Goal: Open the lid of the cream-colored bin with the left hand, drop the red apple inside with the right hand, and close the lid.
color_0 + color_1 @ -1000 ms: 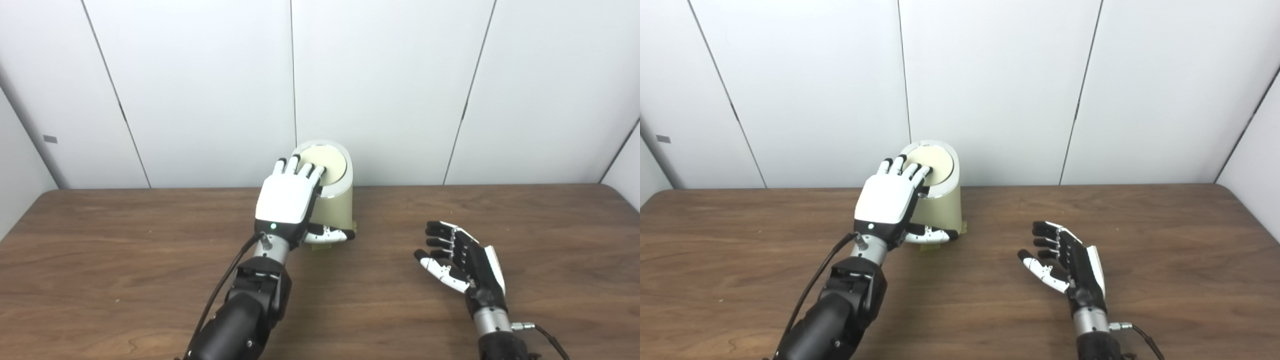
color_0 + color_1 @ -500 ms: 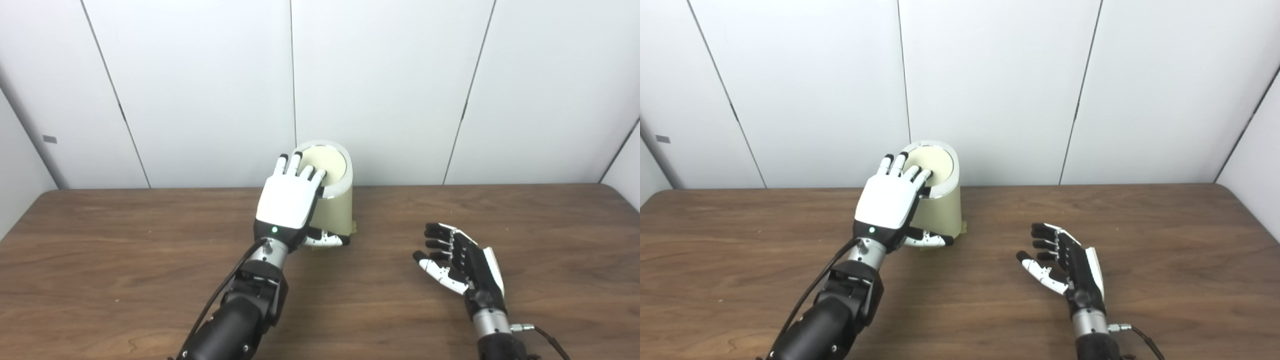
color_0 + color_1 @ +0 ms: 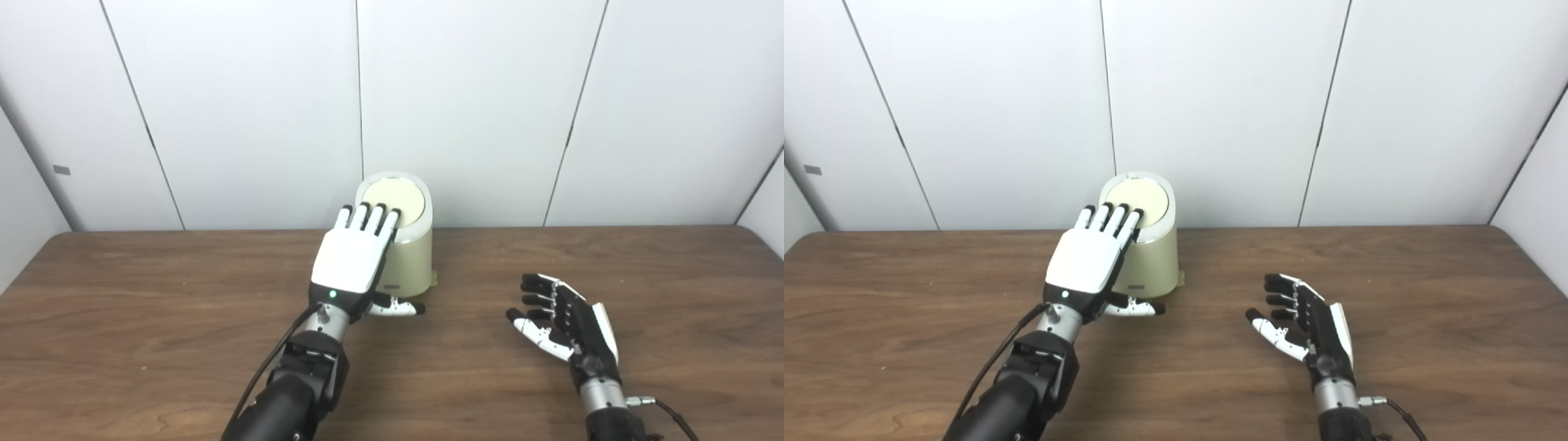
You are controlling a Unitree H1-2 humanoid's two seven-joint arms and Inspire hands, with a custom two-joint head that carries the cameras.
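While the open left hand [image 3: 352, 260] rests fingertips on the lid [image 3: 392, 201], excess pressure could tip the bin [image 3: 407, 263]; the right hand [image 3: 566, 321] lies empty, fingers partly curled, no apple visible.

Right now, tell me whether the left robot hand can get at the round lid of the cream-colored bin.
Probably yes. The left robot hand already lies against the cream-colored bin, fingertips at the front edge of its round lid, which looks closed. Nothing stands between them; the right robot hand rests apart, open.

Cream bin [image 3: 409, 263], brown wood-grain table [image 3: 153, 294], white wall [image 3: 245, 104]
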